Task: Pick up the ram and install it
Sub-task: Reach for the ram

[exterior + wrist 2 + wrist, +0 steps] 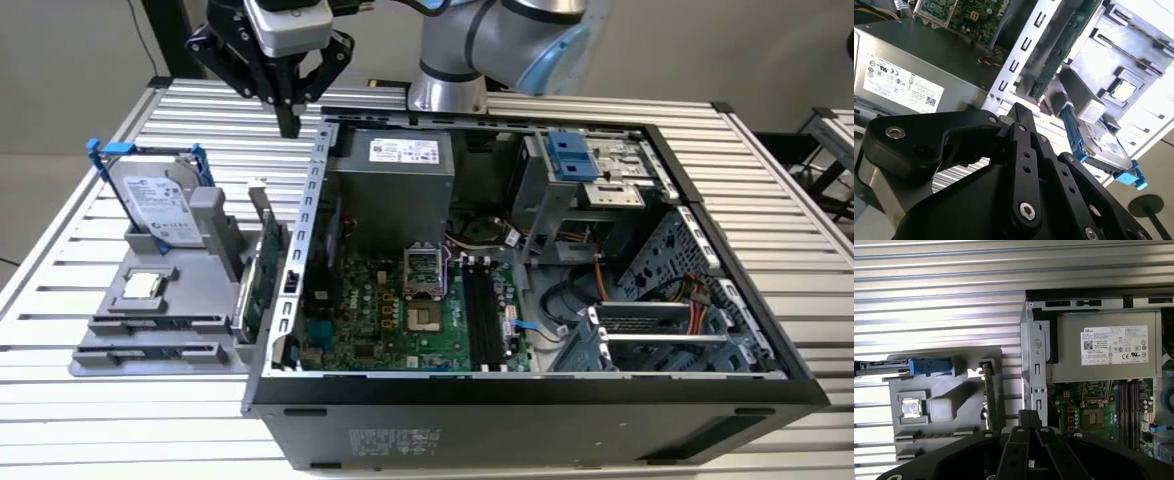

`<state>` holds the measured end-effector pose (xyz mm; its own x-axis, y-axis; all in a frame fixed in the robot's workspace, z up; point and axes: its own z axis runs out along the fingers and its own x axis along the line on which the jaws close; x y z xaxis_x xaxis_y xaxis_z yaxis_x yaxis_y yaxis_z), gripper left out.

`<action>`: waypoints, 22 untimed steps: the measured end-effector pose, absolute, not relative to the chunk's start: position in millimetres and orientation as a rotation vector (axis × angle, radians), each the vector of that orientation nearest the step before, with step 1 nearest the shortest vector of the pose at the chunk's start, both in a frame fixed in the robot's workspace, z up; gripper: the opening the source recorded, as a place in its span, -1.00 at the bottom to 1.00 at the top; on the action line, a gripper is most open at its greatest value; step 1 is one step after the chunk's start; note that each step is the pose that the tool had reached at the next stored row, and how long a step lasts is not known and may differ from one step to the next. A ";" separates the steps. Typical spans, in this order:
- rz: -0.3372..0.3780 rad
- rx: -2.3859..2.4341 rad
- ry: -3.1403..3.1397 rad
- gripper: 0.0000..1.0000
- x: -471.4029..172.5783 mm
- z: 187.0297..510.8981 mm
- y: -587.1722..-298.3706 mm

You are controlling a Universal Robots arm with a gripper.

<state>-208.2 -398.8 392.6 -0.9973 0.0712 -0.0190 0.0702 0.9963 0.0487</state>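
Gripper (288,125) hung in the air over the far end of the holder, right by the case wall. Its black fingers were pinched together with nothing between them, and it looked the same in both wrist views.

Biggest thing was the slatted metal counter (134,430), with lots of open slats at the exterior view's left and beyond the holder. The black PC case (534,425) lay on its side there, open side up, so its rim made a raised edge all around the motherboard (387,320). At the far end inside sat the grey power supply (394,190), wearing a white label (403,151) packed with small print and a barcode. Long black slots (481,320) ran along the board beside the CPU socket (424,270).

Just beside the case, at the exterior view's left, sat a grey holder (120,345). It carried a hard drive (158,205) standing upright in blue rails with its own pale label, and a square chip (140,287) lying flat in a pocket.

The ram (271,270) was in that holder too, standing on its long edge in the long slots at the near end, with the gripper well above it and not touching. In the first wrist view the expansion card by the case wall was just a thin green line.
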 end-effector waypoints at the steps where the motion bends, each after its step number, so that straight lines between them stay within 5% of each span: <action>1: 0.075 0.110 3.118 -1.00 -209.7 392.7 -398.8; 22: 0.075 0.110 3.118 -1.00 -245.2 392.6 -398.8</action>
